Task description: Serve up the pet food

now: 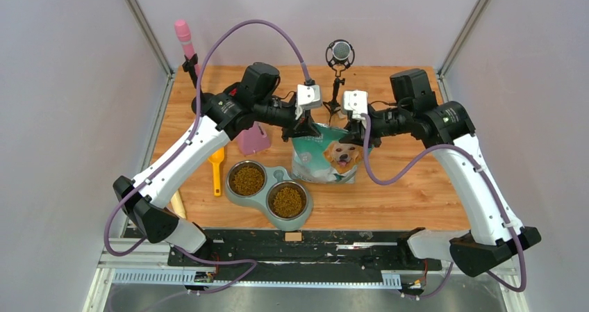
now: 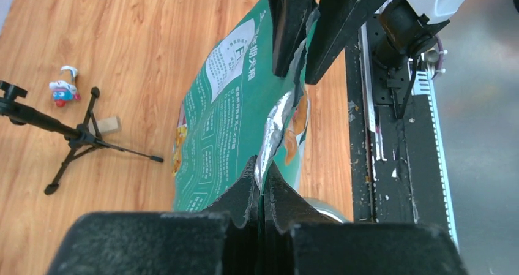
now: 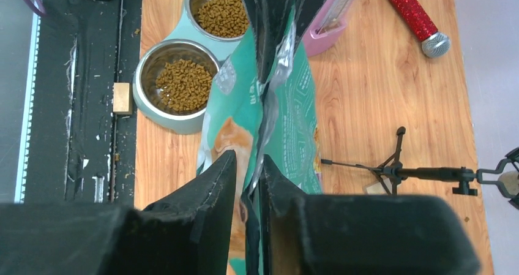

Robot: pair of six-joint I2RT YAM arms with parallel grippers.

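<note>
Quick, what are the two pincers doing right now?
Left pincer: closed, pinching the food bag's top edge.
Right pincer: slightly open around the same edge.

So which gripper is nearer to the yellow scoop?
Left. The left gripper is at the bag's top corner nearer the yellow scoop; the right gripper is at the far corner.

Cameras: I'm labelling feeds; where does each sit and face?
Top external: above and behind the bases, facing down at the wooden table; both arms show.
Left wrist: on the left arm, looking along the left gripper at the teal pet food bag.
Right wrist: on the right arm, looking past the right gripper at the bag and brown kibble in steel bowls.
Shared: wrist views both show bag, black tripod.
</note>
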